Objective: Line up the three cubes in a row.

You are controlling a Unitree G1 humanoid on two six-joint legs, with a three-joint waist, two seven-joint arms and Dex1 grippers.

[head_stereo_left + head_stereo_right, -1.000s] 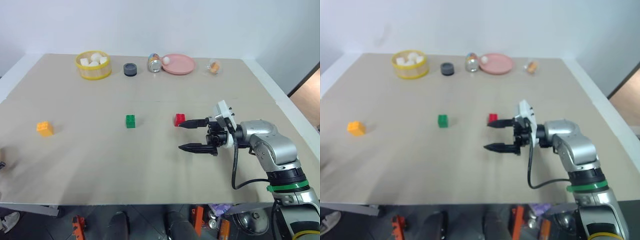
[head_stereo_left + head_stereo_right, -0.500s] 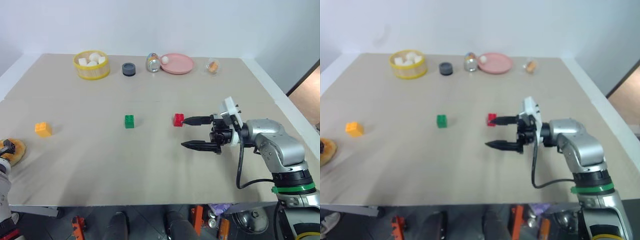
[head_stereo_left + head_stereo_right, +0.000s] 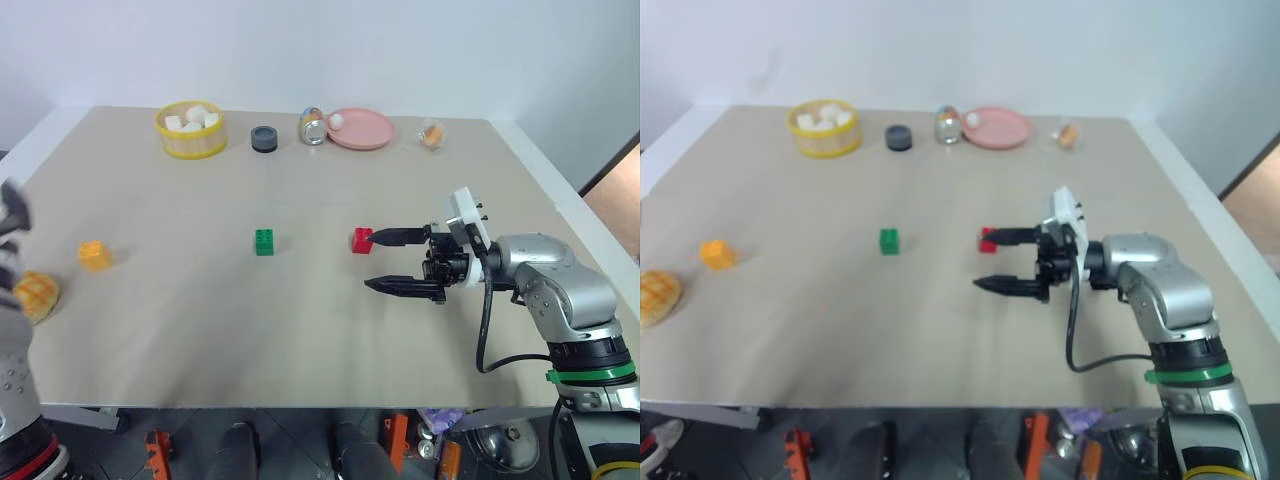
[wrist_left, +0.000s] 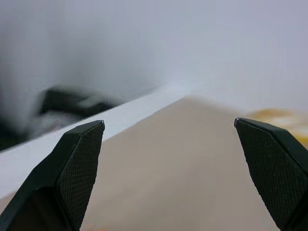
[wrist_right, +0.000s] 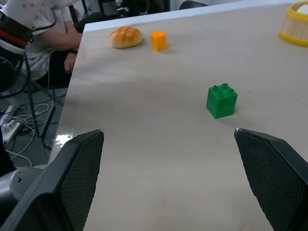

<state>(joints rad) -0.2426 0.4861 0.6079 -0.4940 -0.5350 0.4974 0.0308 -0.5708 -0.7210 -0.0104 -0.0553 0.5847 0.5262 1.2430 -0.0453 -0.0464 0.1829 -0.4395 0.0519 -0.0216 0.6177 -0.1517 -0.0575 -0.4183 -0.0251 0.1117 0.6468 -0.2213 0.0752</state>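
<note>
Three studded plastic cubes lay on the smooth tan table.
My right claw stood spread, the red cube well below fingertip height; green cube and orange-yellow cube lay beyond.

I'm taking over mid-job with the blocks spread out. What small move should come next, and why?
Probably ease the right gripper down toward the red block so it sits between the open fingers. The fingertips are still well above the block and nothing is held. The green block and orange block lie roughly in a line with it but widely spaced.
</note>
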